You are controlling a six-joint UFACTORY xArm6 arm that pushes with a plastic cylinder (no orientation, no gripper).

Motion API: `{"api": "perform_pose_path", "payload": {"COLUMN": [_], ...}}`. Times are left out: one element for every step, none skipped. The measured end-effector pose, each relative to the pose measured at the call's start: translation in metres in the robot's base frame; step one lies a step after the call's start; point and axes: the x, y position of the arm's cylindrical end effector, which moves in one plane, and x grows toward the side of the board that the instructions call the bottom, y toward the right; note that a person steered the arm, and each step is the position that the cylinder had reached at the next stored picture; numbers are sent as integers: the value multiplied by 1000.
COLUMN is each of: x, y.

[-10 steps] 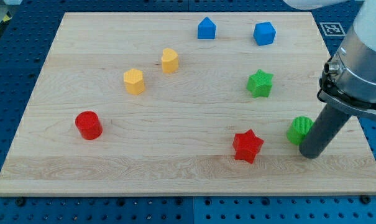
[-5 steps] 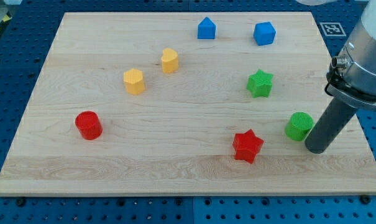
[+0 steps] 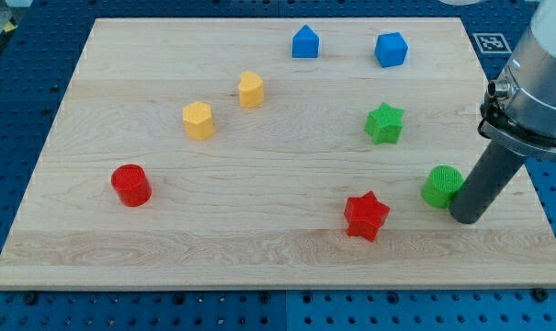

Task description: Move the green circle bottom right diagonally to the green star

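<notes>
Filling most of the view, a pale rectangular wooden board (image 3: 259,165) lies on a blue perforated table (image 3: 20,83). A grey arm housing (image 3: 539,83) enters from the view's upper right and ends in a straight dark rod. There is no gripper or hand, so nothing opens, closes or clamps; my tip (image 3: 467,221) simply rests at board height, touching or just beside the lower right side of the ridged green circle block (image 3: 441,186).

The green circle sits near the view's right edge, below and to the right of the ridged green star block (image 3: 384,122), with a clear gap between them. As a judgement, the task looks nearly or already met: the circle lies diagonally down and right of the star. At most a small nudge might tidy the angle.

A red star block (image 3: 366,215) stands to the circle's lower left, near but apart. Smaller, further blocks: a red cylinder (image 3: 130,184) at the view's left; a yellow hexagon block (image 3: 198,119) and a yellow rounded block (image 3: 251,89) left of centre; a blue house-shaped block (image 3: 305,41) and a blue cube (image 3: 391,49) along the top.

Room is tight to the right, where the board's edge lies close behind my tip. Open wood stretches leftward across the centre and bottom.
</notes>
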Motion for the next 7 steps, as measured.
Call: {"api": "perform_pose_path", "payload": {"x": [0,0,0,0,0,0,-3], "y": [0,-1,-3,-4,-5,-17,-18]}}
